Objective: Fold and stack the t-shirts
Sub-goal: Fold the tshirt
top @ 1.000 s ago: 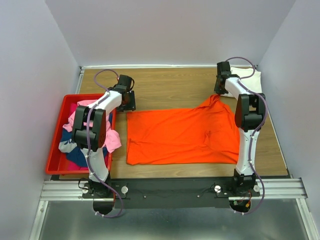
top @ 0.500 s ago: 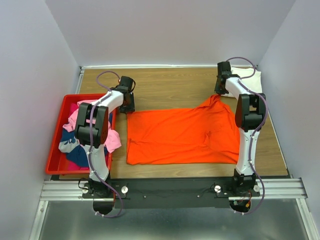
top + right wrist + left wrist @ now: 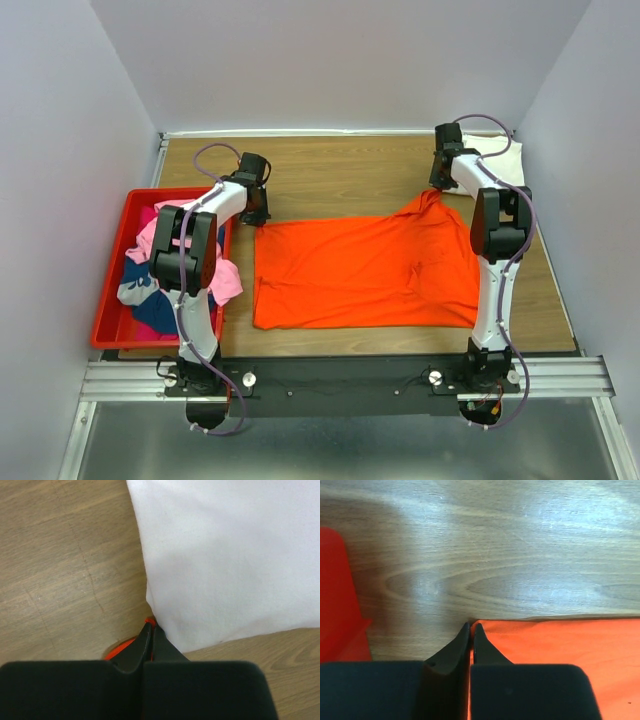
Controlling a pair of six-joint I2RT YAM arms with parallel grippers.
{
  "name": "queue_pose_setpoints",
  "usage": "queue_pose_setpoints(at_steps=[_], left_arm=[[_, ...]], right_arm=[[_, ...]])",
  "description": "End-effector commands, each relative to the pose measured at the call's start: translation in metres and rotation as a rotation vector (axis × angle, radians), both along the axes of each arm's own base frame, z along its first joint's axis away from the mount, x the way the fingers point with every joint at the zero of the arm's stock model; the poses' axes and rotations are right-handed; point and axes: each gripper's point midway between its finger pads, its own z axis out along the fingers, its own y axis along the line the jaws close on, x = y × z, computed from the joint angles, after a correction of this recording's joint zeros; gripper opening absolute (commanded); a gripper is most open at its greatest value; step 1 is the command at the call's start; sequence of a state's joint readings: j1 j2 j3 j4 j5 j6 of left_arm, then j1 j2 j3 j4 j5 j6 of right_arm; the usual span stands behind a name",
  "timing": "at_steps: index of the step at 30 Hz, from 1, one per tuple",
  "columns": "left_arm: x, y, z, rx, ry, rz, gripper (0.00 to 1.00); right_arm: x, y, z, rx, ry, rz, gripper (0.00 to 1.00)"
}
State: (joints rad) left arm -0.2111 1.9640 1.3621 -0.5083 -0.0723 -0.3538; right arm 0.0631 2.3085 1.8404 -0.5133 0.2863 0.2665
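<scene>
The orange t-shirt (image 3: 360, 270) lies spread flat on the wooden table. My left gripper (image 3: 258, 214) sits at its far left corner. In the left wrist view the gripper (image 3: 471, 626) is shut, with a thin strip of orange cloth (image 3: 560, 650) pinched between the black fingers. My right gripper (image 3: 437, 186) is at the shirt's far right corner, which is pulled up into a peak. In the right wrist view that gripper (image 3: 150, 625) is shut on orange cloth (image 3: 117, 652), right beside the folded cream-white t-shirt (image 3: 225, 555).
A red bin (image 3: 108, 300) at the table's left edge holds pink, dark blue and pale t-shirts (image 3: 150, 270). The cream-white t-shirt (image 3: 500, 158) lies in the far right corner. Grey walls close in the table on three sides.
My left gripper has settled at the orange shirt's far left corner and its jaws have closed on the cloth. The right arm and the shirt have not moved.
</scene>
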Motion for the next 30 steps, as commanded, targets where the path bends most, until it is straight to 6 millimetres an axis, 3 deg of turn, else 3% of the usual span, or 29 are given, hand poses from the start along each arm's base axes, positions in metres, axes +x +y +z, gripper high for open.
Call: queue_pose_setpoints(at_steps=[1,7,13,21,26,27,30], left_arm=[[0.005,-0.008,-0.002,-0.040,-0.005,-0.018,0.01],[0.026,-0.022,0.006,-0.096,-0.040,-0.046,0.00],[0.058,-0.033,0.025,-0.123,-0.103,-0.073,0.00],[0.088,-0.043,0.053,-0.162,-0.180,-0.089,0.00],[0.113,-0.055,0.074,-0.208,-0.255,-0.126,0.00],[0.116,-0.055,0.077,-0.206,-0.265,-0.129,0.00],[0.129,-0.054,0.085,-0.207,-0.303,-0.137,0.00]], right_arm=[[-0.026,-0.006,-0.005,0.025,0.095,-0.016,0.00],[-0.014,-0.004,0.032,0.044,0.033,-0.027,0.00],[0.006,-0.008,0.067,0.074,-0.050,-0.040,0.00],[0.028,-0.002,0.094,0.126,-0.126,-0.010,0.01],[0.040,-0.009,0.114,0.132,-0.173,-0.020,0.00],[0.040,-0.025,0.121,0.130,-0.187,-0.047,0.00],[0.043,-0.031,0.146,0.127,-0.235,-0.045,0.00]])
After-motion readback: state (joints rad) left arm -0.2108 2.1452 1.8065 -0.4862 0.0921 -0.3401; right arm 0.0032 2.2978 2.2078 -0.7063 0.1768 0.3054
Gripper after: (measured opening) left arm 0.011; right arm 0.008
